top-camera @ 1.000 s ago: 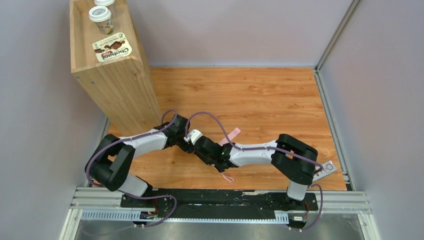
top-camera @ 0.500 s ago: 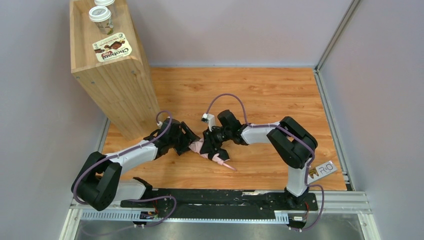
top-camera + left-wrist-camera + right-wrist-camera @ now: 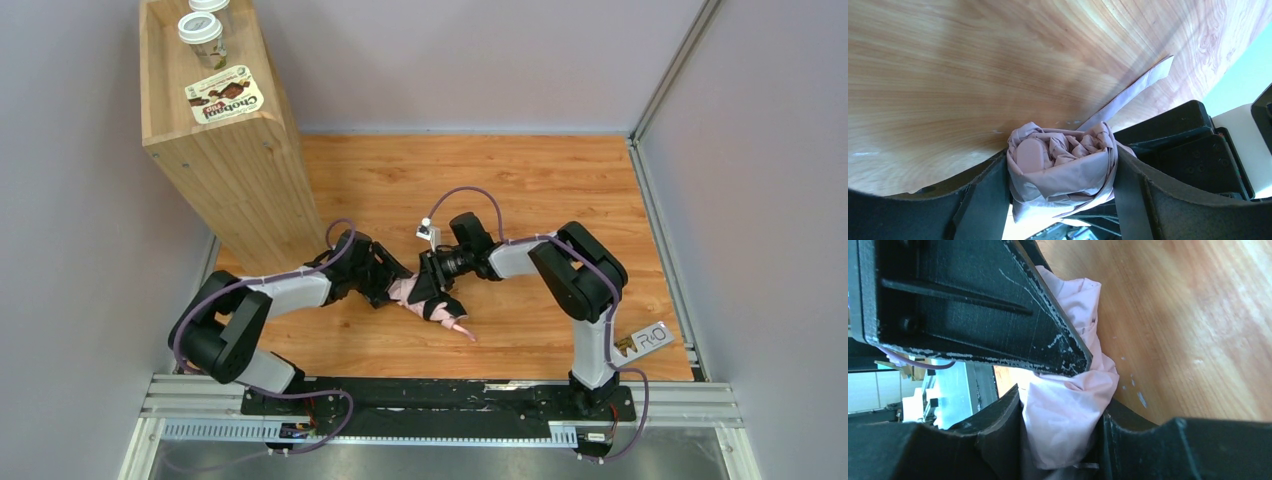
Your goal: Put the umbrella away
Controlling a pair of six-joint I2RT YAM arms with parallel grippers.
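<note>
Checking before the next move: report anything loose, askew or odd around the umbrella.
The umbrella is a crumpled bundle pinched in the right arm's jaws, with the left's still closing on it, and its strap is not wrapped round it: it trails loose across the table. Nothing looks damaged or spilled.

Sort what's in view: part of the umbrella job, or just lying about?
Job: umbrella, its strap, left gripper and right gripper, the right clamped on it, the left still closing.
Lying about: wooden box, two lidded cups and a Chobani pack on it, label tag near the right arm.
</note>
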